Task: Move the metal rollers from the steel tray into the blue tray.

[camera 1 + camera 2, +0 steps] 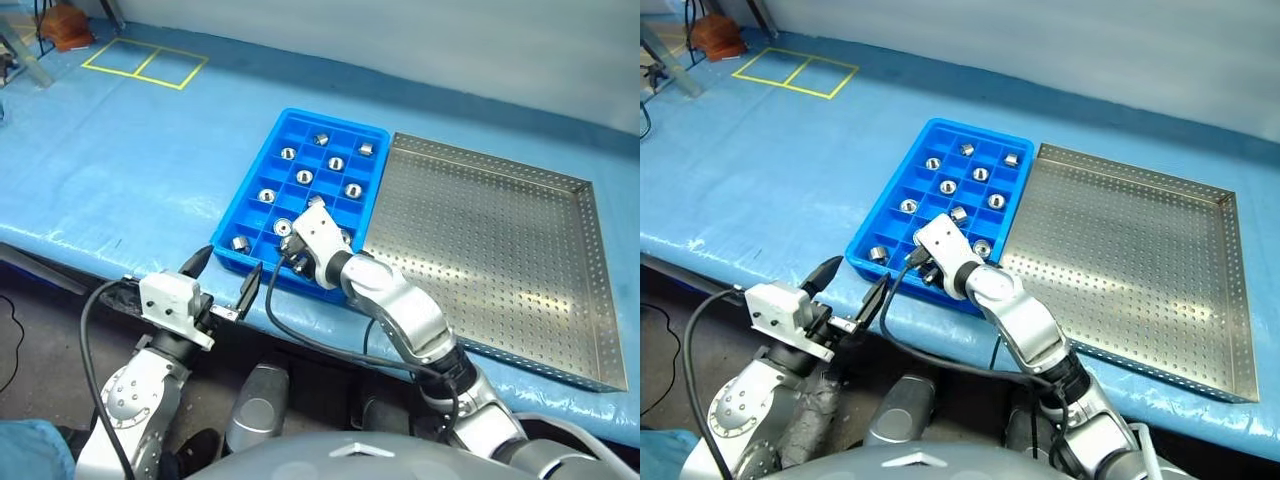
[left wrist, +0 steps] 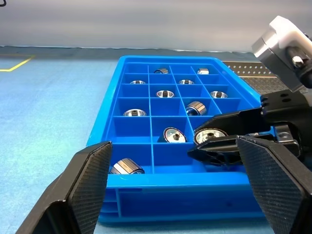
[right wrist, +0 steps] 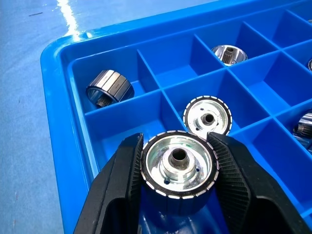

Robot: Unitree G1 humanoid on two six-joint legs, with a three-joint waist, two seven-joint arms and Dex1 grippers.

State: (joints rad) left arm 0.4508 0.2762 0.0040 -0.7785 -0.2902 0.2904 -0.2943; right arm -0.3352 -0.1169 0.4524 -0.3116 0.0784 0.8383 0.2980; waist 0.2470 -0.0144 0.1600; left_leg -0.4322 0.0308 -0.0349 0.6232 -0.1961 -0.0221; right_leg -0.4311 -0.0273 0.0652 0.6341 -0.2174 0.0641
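Metal roller [image 3: 179,170], no legible markings

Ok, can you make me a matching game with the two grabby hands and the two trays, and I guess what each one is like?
Things:
1. left gripper
2. right gripper
3. steel tray
4. blue tray

What it is like:
A. has rollers sitting in its little squares
B. no rollers lying in it
C. open, holding nothing
D. shut on a roller

Pairs: 1-C, 2-D, 3-B, 4-A

Silver-grey jointed arms, black cables, white wrist blocks, black ribbed fingers [image 3: 127,180].
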